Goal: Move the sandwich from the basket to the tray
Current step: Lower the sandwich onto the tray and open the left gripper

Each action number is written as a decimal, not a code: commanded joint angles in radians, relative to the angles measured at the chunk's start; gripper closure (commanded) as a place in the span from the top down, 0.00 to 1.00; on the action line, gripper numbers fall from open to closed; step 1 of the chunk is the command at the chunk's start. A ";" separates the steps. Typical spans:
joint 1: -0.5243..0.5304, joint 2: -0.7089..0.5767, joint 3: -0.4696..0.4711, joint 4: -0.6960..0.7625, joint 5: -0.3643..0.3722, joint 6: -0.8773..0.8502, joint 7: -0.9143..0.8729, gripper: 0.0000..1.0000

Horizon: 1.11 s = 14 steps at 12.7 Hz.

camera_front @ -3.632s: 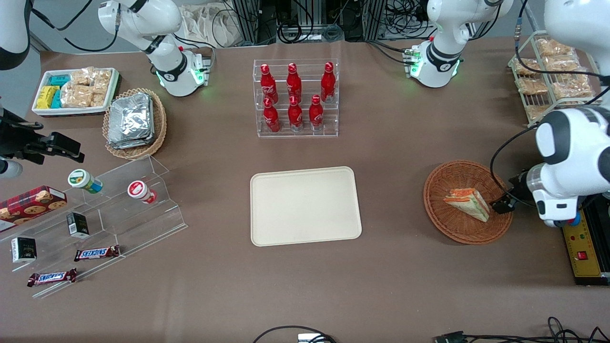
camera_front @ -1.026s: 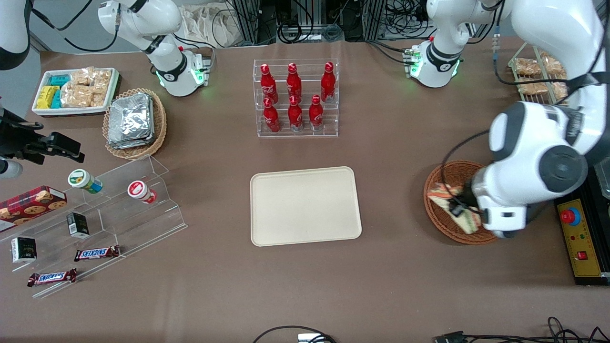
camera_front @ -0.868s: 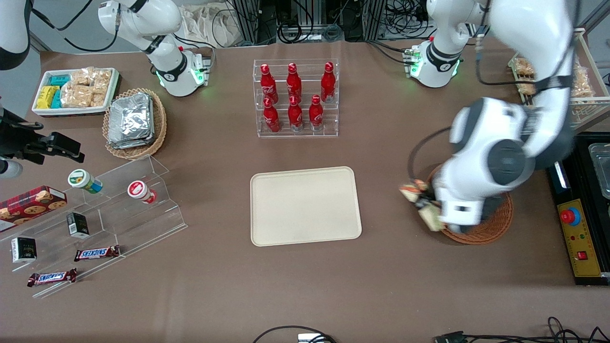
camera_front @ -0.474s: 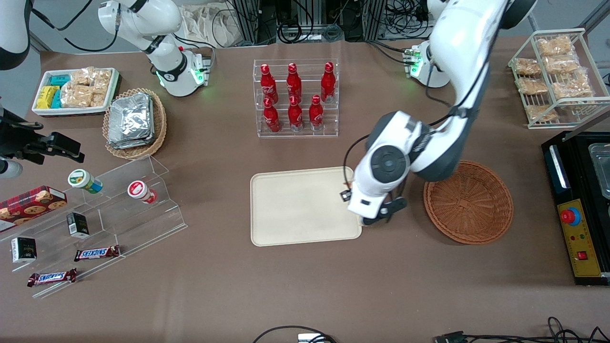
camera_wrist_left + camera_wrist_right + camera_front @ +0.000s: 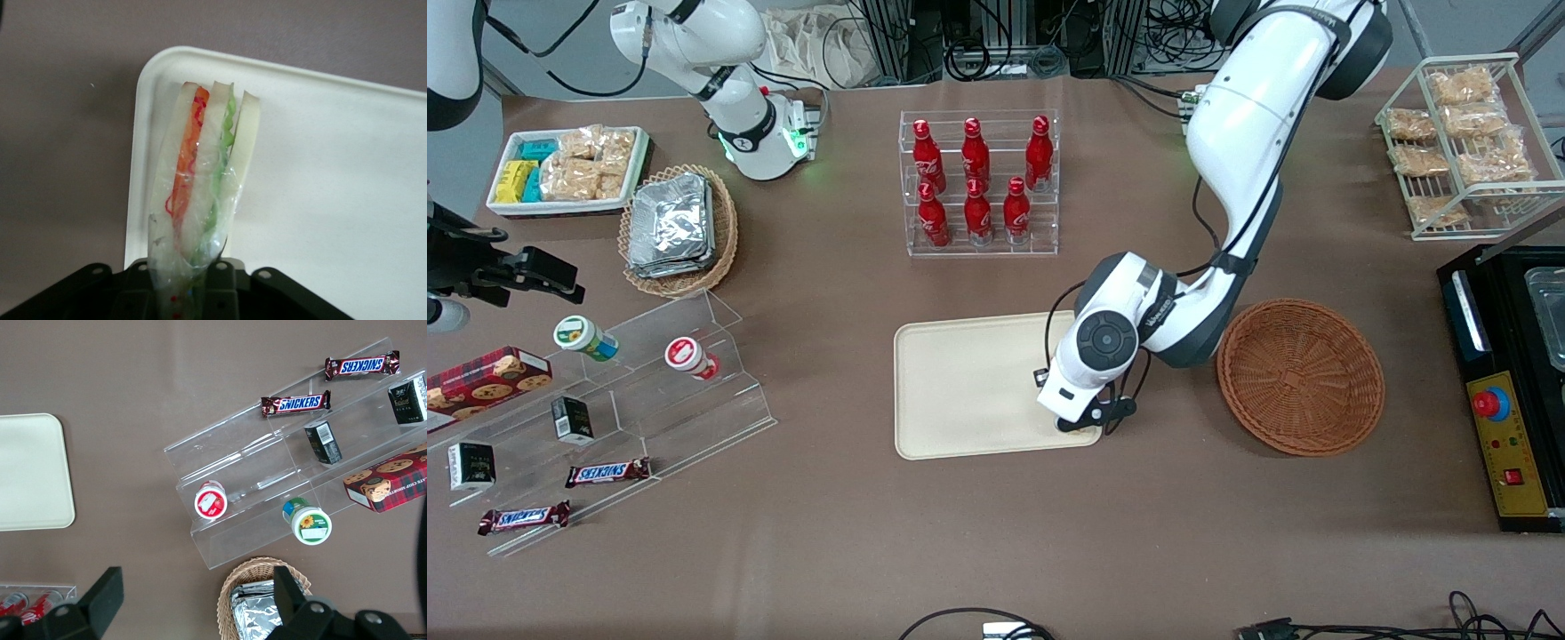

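Note:
The sandwich (image 5: 203, 180), pale bread with orange and green layers in clear wrap, is held by its wrapped end in my left gripper (image 5: 190, 283). It hangs just above a rounded corner of the cream tray (image 5: 333, 167). In the front view my gripper (image 5: 1083, 420) is over the tray (image 5: 960, 391), at the corner nearest the camera on the basket's side, and the wrist hides the sandwich. The orange-brown wicker basket (image 5: 1301, 376) stands empty beside the tray, toward the working arm's end. The tray's edge also shows in the right wrist view (image 5: 30, 473).
A clear rack of red bottles (image 5: 978, 187) stands farther from the camera than the tray. A tan basket of foil packets (image 5: 679, 227) and a clear stepped shelf of snacks (image 5: 605, 400) lie toward the parked arm's end. A wire rack (image 5: 1463, 142) and black control box (image 5: 1507, 444) lie toward the working arm's end.
My left gripper lifted the sandwich out of the basket and carried it sideways to over the tray's corner. The basket is now empty.

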 commanded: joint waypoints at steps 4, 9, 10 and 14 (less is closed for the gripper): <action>-0.005 -0.020 0.007 0.034 0.007 -0.014 0.005 1.00; 0.018 -0.277 0.015 -0.200 0.068 -0.056 0.011 1.00; 0.029 -0.363 0.014 -0.316 0.070 -0.031 0.013 1.00; 0.094 -0.678 0.015 -0.635 0.071 -0.026 0.198 1.00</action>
